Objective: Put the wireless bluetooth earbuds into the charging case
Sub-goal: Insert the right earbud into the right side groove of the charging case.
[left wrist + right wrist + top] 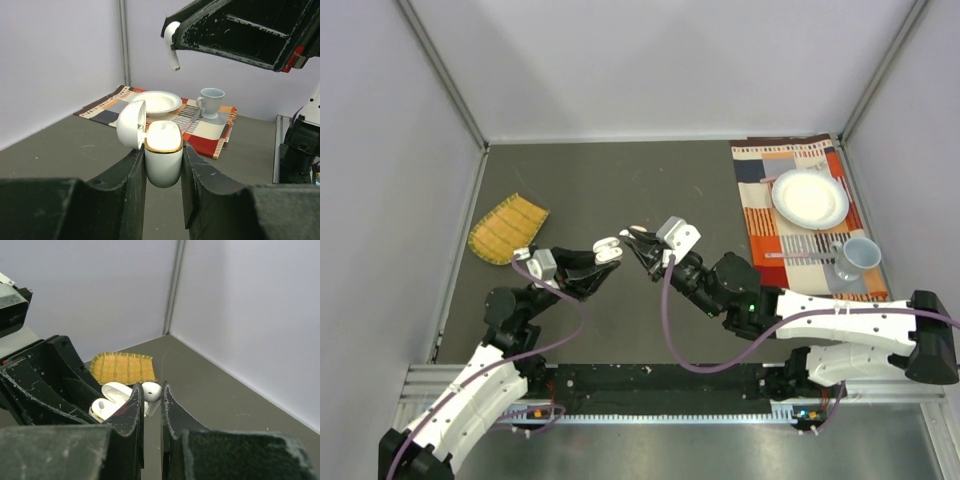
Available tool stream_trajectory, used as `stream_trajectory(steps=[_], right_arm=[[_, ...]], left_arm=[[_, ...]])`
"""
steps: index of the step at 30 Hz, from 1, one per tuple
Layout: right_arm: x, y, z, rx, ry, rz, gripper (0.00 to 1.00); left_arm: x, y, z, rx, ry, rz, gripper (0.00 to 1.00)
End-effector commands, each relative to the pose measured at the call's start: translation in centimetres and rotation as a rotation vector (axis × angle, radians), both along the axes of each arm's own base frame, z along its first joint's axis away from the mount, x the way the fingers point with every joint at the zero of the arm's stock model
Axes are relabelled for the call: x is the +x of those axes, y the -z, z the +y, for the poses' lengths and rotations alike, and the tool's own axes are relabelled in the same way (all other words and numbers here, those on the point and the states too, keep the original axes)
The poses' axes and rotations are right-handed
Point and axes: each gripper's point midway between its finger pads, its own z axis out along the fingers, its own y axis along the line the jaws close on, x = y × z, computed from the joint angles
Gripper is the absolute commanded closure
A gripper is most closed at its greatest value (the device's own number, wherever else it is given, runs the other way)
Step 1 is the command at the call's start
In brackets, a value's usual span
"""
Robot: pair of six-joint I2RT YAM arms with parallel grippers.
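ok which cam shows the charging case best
Left wrist view: the charging case sits centred and close, upright in the left pincer, lid open, gold rim clear. The top view shows only a small white shape; the right wrist view shows part of it behind the right pincer.

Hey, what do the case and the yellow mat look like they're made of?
Case: glossy white plastic, judging by its sheen, with a gold metallic-looking rim band. Mat: probably woven bamboo or straw, matte, with fine parallel ribs.
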Motion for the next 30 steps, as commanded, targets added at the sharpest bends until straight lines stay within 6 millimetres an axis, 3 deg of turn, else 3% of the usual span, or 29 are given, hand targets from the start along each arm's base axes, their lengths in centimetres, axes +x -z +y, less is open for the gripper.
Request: stream_trajectory(steps=[1,9,30], right_arm=[[-1.6,-3.2,1.2,0.103,-0.084,0.003,1.0],[-2.5,-2.2,2.3,0.082,-0.134,0.02,1.0],[-1.8,0.1,3.4,0.011,-0.111,0.011,1.0]], left_arm=[[-1.0,-2.3,0.4,-0.02,-0.003,-0.145,1.0],[-0.9,-2.5,0.6,-0.023,-0.015,-0.159,1.0],[-1.0,-3.0,0.6,-0.041,-0.011,-0.142,1.0]])
